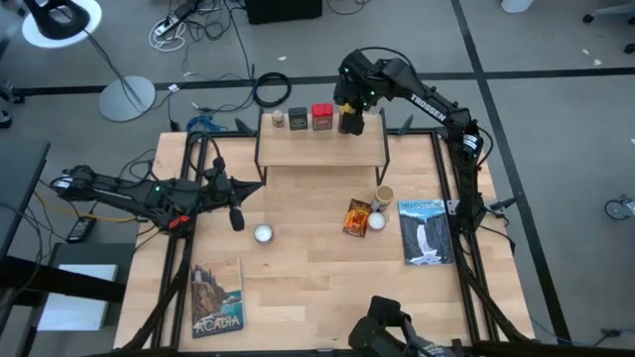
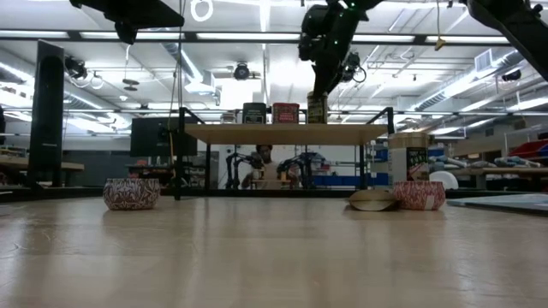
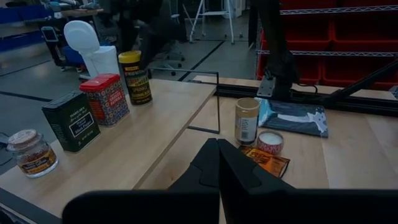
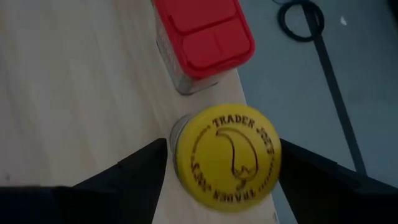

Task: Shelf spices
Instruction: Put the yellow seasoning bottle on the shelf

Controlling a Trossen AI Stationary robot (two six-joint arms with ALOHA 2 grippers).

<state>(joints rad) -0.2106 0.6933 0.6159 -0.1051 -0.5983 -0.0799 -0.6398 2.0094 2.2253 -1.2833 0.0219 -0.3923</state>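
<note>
The shelf (image 1: 322, 151) stands at the table's far middle. Along its far edge stand a small pale-capped jar (image 3: 29, 151), a dark tin (image 3: 71, 120), a red tin (image 3: 106, 98) and a yellow-lidded jar (image 4: 227, 154), each resting on its base. My right gripper (image 4: 222, 158) hangs open over the yellow-lidded jar, one finger on either side of the lid and apart from it. A tan jar (image 1: 385, 196) stands upright on the table right of the shelf, and an orange packet (image 1: 357, 218) lies flat near it. My left gripper (image 3: 217, 165) waits shut above the table's left side.
Two small white-topped candles in patterned tins stand on the table. One picture-covered book (image 1: 425, 231) lies at the right and another (image 1: 217, 297) at the near left. Black frame rails (image 1: 466, 248) run along the table's sides. Bare wood shows on the shelf's near half.
</note>
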